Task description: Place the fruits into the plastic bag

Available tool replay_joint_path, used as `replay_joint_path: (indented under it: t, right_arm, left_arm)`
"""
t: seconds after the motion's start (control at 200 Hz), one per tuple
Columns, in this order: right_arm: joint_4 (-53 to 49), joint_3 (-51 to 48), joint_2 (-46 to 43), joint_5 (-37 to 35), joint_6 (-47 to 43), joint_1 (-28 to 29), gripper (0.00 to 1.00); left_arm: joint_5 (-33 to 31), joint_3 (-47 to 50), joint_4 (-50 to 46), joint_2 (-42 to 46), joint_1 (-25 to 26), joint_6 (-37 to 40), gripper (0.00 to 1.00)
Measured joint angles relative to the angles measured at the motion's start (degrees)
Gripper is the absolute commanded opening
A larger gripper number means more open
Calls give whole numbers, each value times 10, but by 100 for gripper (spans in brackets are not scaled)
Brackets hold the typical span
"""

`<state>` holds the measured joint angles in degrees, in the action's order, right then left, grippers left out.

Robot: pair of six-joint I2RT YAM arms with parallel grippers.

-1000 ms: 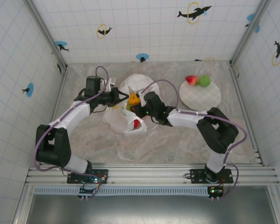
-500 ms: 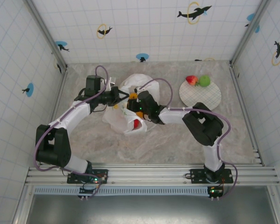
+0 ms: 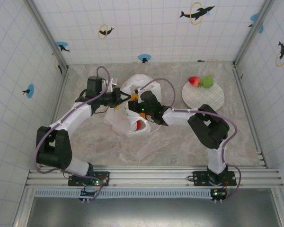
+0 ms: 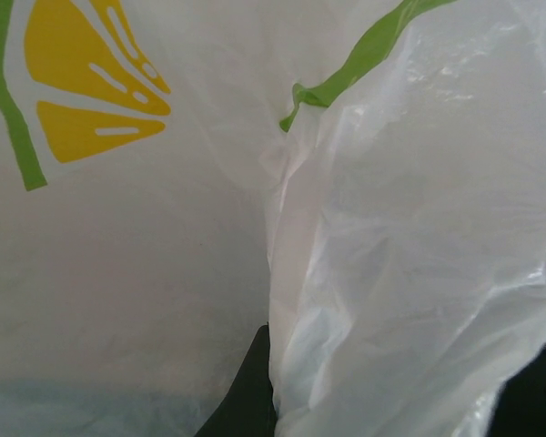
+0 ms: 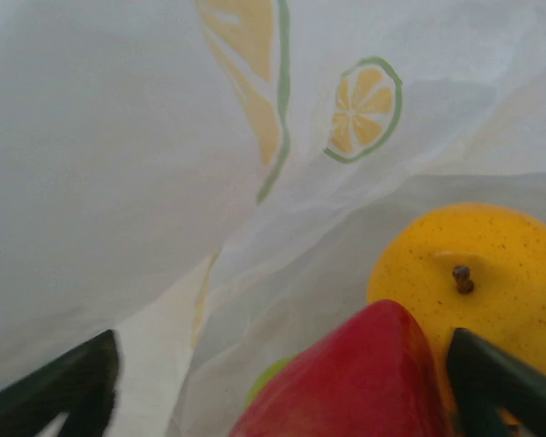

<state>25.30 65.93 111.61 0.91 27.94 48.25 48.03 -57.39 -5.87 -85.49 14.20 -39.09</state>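
Your plastic bag [image 3: 128,116] lies crumpled on the marble table [image 3: 180,142], left of centre, with both arms meeting over its middle. Your left gripper [image 3: 124,98] reaches in from the left and is clenched on the bag's rim. In the left wrist view a bunched fold of film [image 4: 391,300] sits between the two dark fingers [image 4: 246,396].

Your right gripper [image 3: 134,103] comes in from the right and sits in the bag's mouth. In the right wrist view its jaws are spread wide. A red fruit [image 5: 346,382] lies between them, well apart from the left finger [image 5: 68,382] and close against the right one. An orange fruit [image 5: 478,264] with a small brown stem rests just behind it, touching it, and printed citrus slices on the bag wall rise beyond.

From above, a red shape [image 3: 138,125] shows through the film at the bag's near end. You cannot tell whether it is that same fruit.

A strawberry [image 3: 194,81] and a green apple [image 3: 207,82] sit side by side at the far edge of the round checked plate [image 3: 203,99], well to the right of the bag.
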Motion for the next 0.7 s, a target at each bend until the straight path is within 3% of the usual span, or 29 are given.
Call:
replay_joint_path:
  t: [0.385, 0.696]
  right_arm:
    - [-46, -33, -68, 44, -42, -12, 97]
    - [-203, -34, -161, 111, -124, -24, 96]
  left_arm:
    - [0, 0, 0, 0, 0, 0, 0]
    - [-4, -1, 0, 5, -1, 0, 0]
